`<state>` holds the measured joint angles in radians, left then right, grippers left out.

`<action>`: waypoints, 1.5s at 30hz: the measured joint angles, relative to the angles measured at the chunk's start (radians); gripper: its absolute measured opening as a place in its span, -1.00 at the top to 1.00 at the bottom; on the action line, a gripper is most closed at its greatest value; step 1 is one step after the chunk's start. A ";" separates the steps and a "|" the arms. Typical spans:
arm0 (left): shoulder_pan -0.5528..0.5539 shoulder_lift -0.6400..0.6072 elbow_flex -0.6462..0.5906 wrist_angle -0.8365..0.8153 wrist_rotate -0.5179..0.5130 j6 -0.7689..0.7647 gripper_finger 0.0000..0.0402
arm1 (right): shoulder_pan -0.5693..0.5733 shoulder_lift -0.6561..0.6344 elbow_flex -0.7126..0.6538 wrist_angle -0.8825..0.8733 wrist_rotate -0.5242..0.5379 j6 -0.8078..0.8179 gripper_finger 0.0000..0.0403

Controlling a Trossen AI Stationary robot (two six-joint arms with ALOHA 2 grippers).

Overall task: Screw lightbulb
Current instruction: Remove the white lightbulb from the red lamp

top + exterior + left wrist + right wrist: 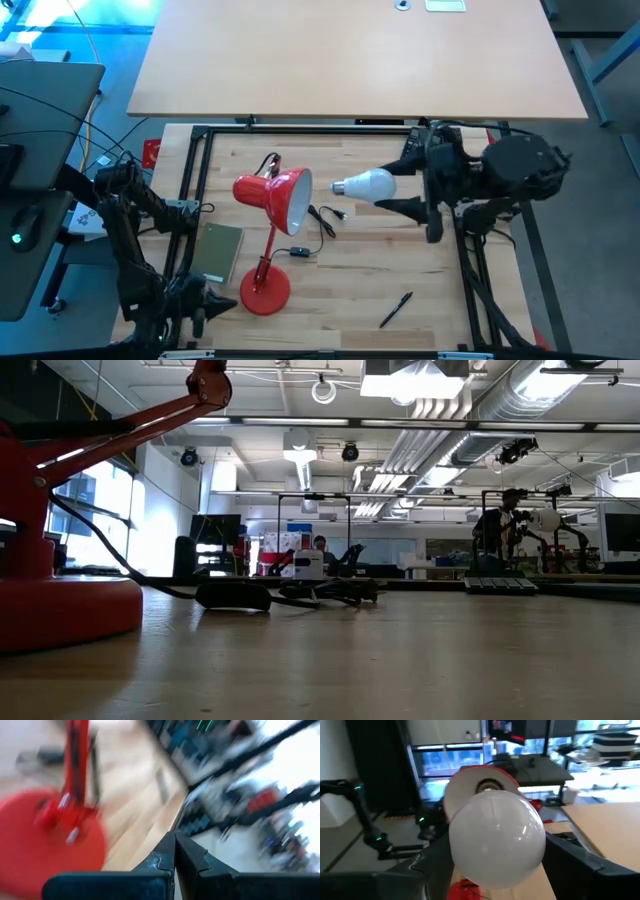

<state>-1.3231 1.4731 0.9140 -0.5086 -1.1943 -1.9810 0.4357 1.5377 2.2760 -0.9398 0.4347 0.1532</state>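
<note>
The right end effector (402, 206) grips the white rounded lightbulb (365, 184) from both sides, holding it above the middle of the pale wooden surface (400, 270) with its narrow base aimed at the open mouth of the red metal desk lamp shade (283, 196). This looks like lining up for the socket. The left end effector (205, 300) moves pinched shut at the surface's near left corner, beside the lamp's round red base (265, 290). Beyond lies a large ceiling-lit workshop.

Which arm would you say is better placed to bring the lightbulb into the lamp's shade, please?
Right: the right gripper holds the lightbulb facing the red lamp's shade. The left gripper is moving, shut, by the lamp base.
</note>
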 joint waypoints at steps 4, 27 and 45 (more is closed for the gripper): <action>-0.009 -0.061 0.000 -0.027 -0.182 0.016 1.00 | -0.004 -0.039 0.000 0.011 -0.029 0.000 -0.27; 0.040 -0.827 0.000 -0.285 -0.127 0.943 1.00 | -0.056 -0.541 -0.982 0.914 -0.131 0.126 -0.27; 0.117 -1.016 -0.215 0.728 0.394 1.746 1.00 | -0.065 -0.591 -1.115 1.086 -0.124 0.172 -0.27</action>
<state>-1.2057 0.4570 0.6992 0.2196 -0.7999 -0.2348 0.3707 0.9469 1.1610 0.1460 0.3107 0.3250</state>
